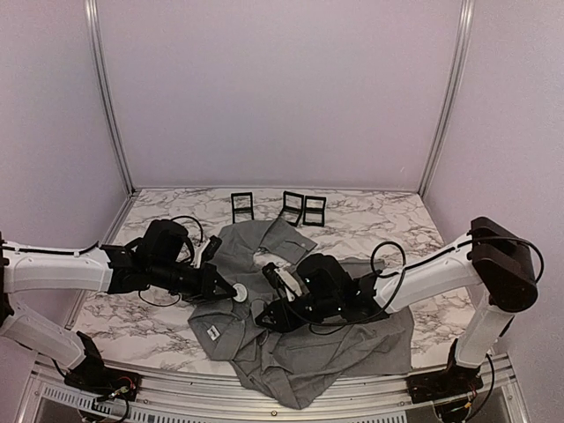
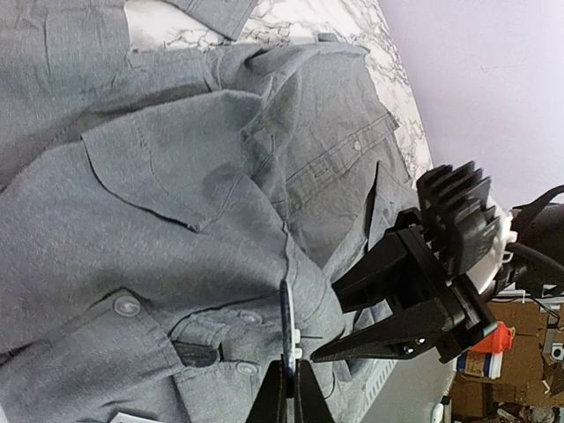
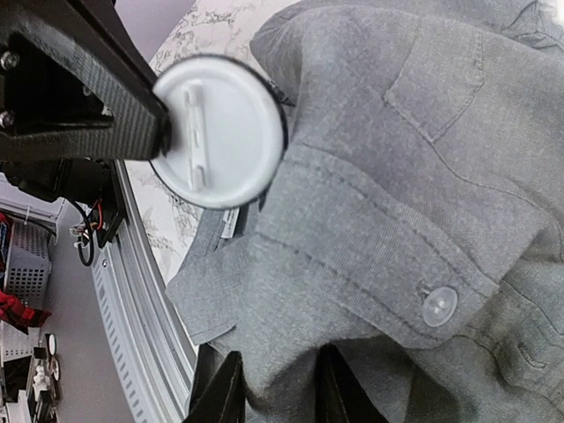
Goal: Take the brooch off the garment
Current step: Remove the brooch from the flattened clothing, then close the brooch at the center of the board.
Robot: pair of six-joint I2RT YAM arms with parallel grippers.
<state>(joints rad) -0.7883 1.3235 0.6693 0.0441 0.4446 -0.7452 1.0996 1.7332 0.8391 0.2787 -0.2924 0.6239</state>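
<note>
the brooch point(image 3: 218, 132) is a small white disc, light and stiff, with a thin pin on its back, so the rim is the place to hold. my left gripper point(image 2: 287, 374) is closed on that rim, just off the soft grey garment point(image 1: 352, 348). at its 3 o'clock, my right gripper point(image 3: 278, 388) reaches low, jaws partly apart astride a fold.

We see soft, even light with faint shadows; the frame posts point(image 1: 106, 97) bow near the top view's edges.
</note>
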